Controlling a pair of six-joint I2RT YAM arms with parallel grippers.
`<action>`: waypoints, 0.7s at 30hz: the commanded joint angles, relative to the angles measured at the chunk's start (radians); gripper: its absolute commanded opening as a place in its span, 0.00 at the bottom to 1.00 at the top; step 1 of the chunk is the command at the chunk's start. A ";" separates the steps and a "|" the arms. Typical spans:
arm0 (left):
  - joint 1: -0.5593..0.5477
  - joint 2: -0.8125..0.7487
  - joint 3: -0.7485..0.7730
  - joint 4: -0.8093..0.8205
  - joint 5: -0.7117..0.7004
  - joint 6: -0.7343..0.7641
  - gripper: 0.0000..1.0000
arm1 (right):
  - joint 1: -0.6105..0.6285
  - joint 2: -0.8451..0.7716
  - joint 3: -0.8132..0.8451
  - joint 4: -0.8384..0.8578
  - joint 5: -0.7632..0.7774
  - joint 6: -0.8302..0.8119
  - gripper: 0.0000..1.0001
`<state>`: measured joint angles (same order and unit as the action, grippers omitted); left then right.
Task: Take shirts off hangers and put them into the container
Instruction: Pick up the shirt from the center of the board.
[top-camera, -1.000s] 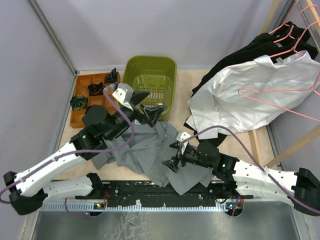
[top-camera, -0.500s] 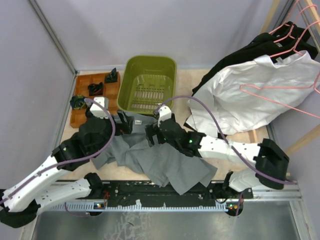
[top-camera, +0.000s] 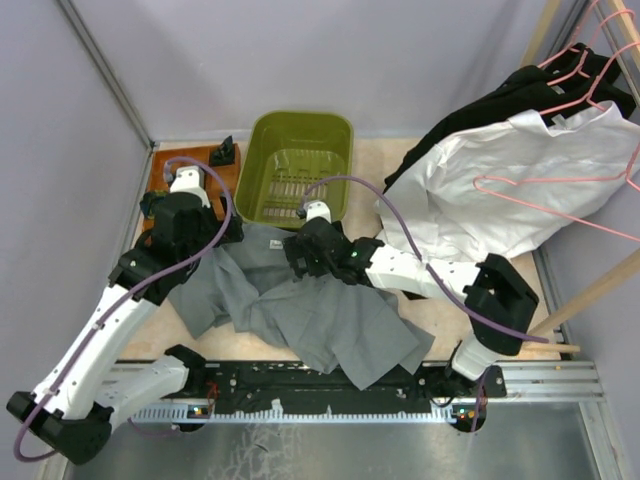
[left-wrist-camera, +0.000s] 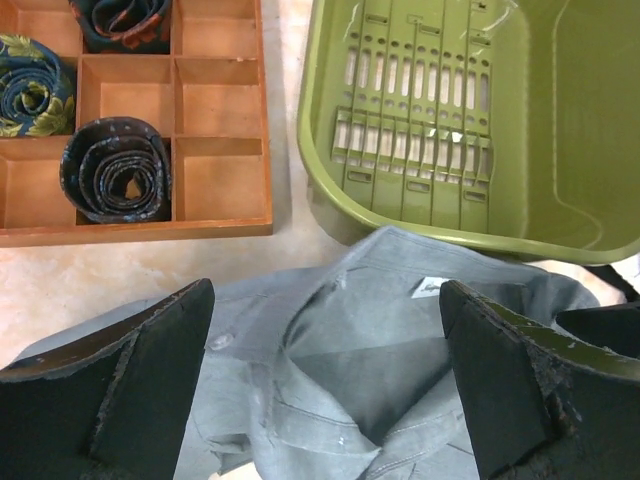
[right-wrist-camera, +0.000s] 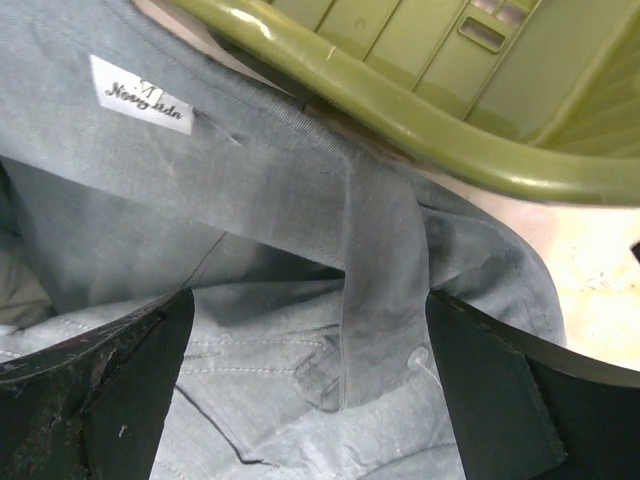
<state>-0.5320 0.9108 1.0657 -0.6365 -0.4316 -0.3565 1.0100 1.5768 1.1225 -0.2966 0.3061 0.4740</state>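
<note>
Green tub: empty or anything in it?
Empty: slotted bottom of the green tub shows bare; the grey shirt lies outside, against its near rim.

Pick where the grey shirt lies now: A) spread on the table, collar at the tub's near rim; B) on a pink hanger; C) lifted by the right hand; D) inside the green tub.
A: the grey shirt lies flat on the table before the green tub, collar by its rim, with the left hand and right hand open above it.
</note>
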 joint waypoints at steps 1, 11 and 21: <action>0.089 0.032 0.007 -0.029 0.147 0.055 0.99 | -0.029 0.052 0.079 -0.062 -0.055 0.034 0.99; 0.148 0.043 -0.182 0.102 0.392 0.059 0.53 | -0.040 0.018 0.062 0.019 -0.142 -0.059 0.41; 0.143 0.047 -0.318 0.450 1.069 -0.039 0.00 | -0.035 -0.260 -0.134 0.228 -0.434 -0.067 0.04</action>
<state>-0.3893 0.9611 0.8040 -0.4377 0.2047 -0.3214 0.9764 1.4582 1.0325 -0.2146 0.0601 0.4194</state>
